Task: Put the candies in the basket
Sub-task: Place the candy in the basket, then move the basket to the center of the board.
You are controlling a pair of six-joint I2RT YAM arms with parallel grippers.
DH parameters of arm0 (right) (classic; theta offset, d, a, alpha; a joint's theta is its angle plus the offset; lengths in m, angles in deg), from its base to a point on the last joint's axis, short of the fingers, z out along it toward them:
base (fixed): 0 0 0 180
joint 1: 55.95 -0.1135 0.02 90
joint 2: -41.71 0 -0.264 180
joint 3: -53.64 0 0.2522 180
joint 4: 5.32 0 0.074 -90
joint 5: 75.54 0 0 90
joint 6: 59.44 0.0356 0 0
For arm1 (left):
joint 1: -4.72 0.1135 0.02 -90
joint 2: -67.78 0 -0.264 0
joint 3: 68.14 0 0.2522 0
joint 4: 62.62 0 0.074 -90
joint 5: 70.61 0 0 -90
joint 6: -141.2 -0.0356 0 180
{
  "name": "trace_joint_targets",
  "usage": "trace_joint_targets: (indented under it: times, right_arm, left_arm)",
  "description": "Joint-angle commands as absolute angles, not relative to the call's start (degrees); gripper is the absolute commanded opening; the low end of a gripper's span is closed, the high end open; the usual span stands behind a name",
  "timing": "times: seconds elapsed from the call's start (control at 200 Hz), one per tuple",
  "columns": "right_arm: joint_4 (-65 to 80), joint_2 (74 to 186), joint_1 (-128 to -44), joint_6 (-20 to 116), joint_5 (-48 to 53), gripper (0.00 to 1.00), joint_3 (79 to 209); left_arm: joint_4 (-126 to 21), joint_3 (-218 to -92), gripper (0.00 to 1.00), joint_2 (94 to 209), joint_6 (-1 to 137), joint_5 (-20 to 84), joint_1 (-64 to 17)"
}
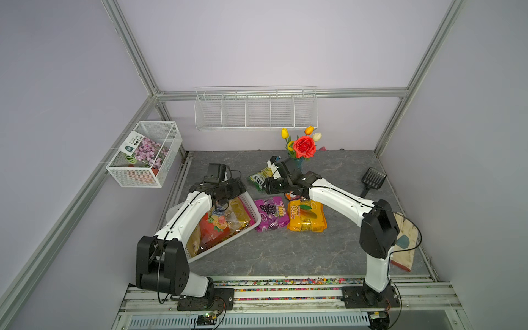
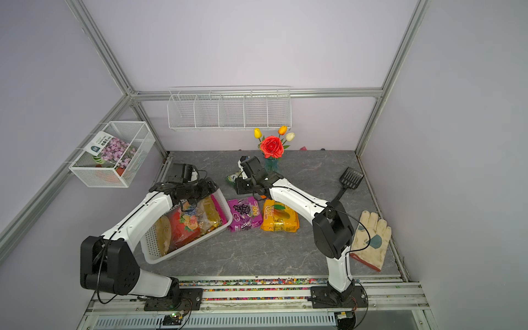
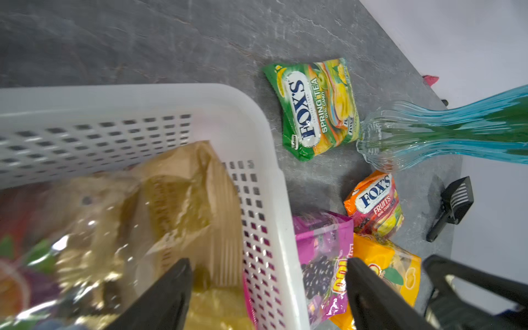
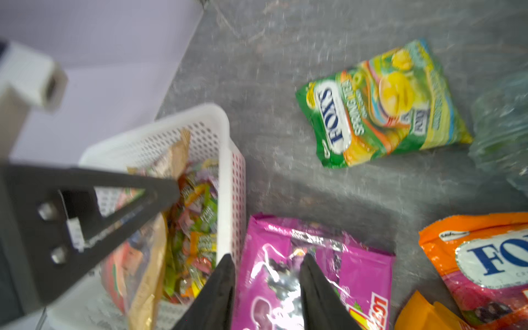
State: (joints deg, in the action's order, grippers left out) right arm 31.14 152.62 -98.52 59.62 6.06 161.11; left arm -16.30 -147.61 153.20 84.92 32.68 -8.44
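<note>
The white basket (image 1: pixel 228 246) (image 2: pixel 183 252) (image 3: pixel 143 94) (image 4: pixel 225 148) lies at the left and holds the gold fruit-printed bag (image 1: pixel 225 220) (image 3: pixel 171 200) and the pink clear-windowed bag (image 4: pixel 197 214). My left gripper (image 1: pixel 224 201) (image 3: pixel 267 265) is open over its far end, with its fingers either side of the basket wall. On the table lie the green FOX'S bag (image 1: pixel 261 177) (image 3: pixel 314 108) (image 4: pixel 380 105), the orange FOX'S bag (image 3: pixel 374 203) (image 4: pixel 485 263), the purple grape bag (image 1: pixel 271 213) (image 4: pixel 314 271) and the orange mango bag (image 1: pixel 307 215) (image 3: pixel 394 265). My right gripper (image 1: pixel 268 188) (image 4: pixel 265 260) is open above the purple bag's end.
A blue glass vase (image 1: pixel 297 164) (image 3: pixel 428 134) with flowers stands just to the right of the green bag. A black scoop (image 1: pixel 371 178) and a glove (image 2: pixel 371 240) lie at the right. A wire cube basket (image 1: pixel 145 154) and a long wire rack (image 1: pixel 255 110) hang on the walls.
</note>
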Motion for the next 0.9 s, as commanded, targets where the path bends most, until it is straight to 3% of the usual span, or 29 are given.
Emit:
trace_joint_targets:
  times: [0.0, 0.17, 0.355, 0.64, 0.895]
  right_arm:
    - [30.6, 149.8, -97.5, 56.0, 1.5, 0.42, 158.4]
    - [32.2, 150.4, -97.3, 53.5, -0.5, 0.43, 157.8]
    - [33.5, 154.6, -97.9, 53.8, -5.2, 0.44, 161.7]
    - [30.9, 159.5, -102.1, 56.3, -4.2, 0.44, 164.0]
    - [30.9, 163.5, -104.6, 56.0, -0.2, 0.45, 167.0]
  left_arm:
    - [-15.1, -149.6, 0.81, 157.1, 82.0, 35.7, -8.2]
    - [-15.4, -149.0, 0.78, 162.1, 80.7, 41.5, -8.2]
    - [-14.1, -148.5, 0.78, 163.6, 80.9, 34.0, -8.3]
    - [-18.9, -143.7, 0.83, 154.9, 83.1, 32.6, -7.2]
    - [-19.3, -143.8, 0.85, 142.8, 85.7, 28.8, -1.0]
